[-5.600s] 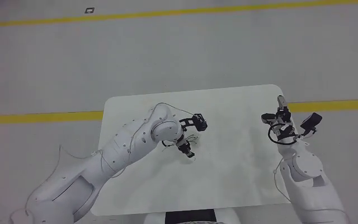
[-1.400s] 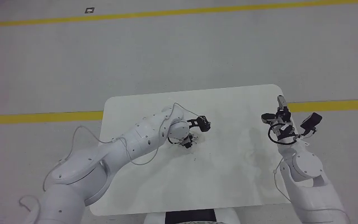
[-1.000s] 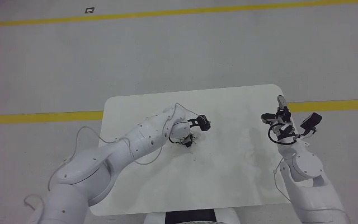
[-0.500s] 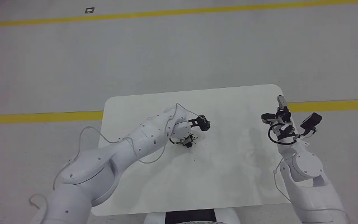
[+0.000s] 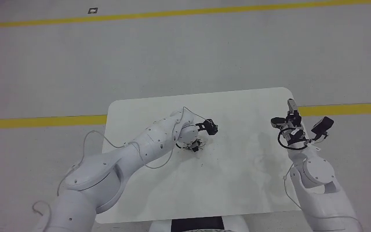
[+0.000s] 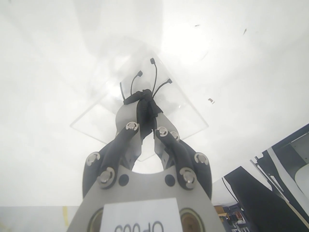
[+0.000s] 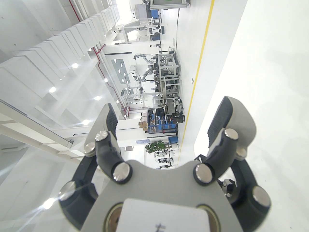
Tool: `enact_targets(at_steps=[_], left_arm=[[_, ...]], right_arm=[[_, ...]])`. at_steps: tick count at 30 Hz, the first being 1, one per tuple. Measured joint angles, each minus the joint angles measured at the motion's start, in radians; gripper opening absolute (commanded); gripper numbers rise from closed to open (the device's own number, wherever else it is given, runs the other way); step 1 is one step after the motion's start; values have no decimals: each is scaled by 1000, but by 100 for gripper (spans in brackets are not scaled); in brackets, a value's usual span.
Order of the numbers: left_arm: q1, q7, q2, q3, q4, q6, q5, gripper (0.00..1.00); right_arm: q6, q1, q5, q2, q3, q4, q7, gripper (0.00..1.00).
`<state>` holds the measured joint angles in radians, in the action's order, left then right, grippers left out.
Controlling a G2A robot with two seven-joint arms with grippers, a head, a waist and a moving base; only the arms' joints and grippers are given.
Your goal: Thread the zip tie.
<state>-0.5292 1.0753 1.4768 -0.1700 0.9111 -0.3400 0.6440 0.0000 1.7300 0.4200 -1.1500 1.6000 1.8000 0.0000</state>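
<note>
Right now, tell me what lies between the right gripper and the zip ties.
Bare table, as the top view shows; the left gripper holds the zip ties.

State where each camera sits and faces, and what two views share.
Top view: above the arms, looking down at the table; both arms show.
Left wrist view: on that wrist, facing the table; left gripper shut on zip ties.
Right wrist view: on that wrist, facing the hall; right gripper open.
Top and left wrist share the table.
</note>
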Motion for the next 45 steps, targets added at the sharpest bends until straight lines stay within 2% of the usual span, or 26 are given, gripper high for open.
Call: enact_targets(at_steps=[11, 21, 25, 26, 27, 30, 32, 41, 45], left_arm=[[22, 3, -18, 0, 36, 0, -8, 0], [39, 28, -48, 0, 109, 0, -27, 0], [35, 30, -61, 0, 127, 0, -26, 0], [31, 30, -63, 0, 128, 0, -23, 1], [25, 29, -64, 0, 129, 0, -19, 16], [13, 24, -65, 0, 130, 0, -13, 27], [9, 21, -64, 0, 127, 0, -10, 30], [4, 8, -52, 0, 98, 0, -4, 26], [0, 0, -46, 0, 81, 0, -9, 19]], right_arm=[[0, 0, 0, 0, 0, 0, 0, 100], [0, 0, 0, 0, 0, 0, 0, 100], [0, 0, 0, 0, 0, 0, 0, 100], [0, 0, 0, 0, 0, 0, 0, 100], [0, 0, 0, 0, 0, 0, 0, 100], [0, 0, 0, 0, 0, 0, 0, 100], [0, 0, 0, 0, 0, 0, 0, 100], [0, 0, 0, 0, 0, 0, 0, 100], [0, 0, 0, 0, 0, 0, 0, 100]])
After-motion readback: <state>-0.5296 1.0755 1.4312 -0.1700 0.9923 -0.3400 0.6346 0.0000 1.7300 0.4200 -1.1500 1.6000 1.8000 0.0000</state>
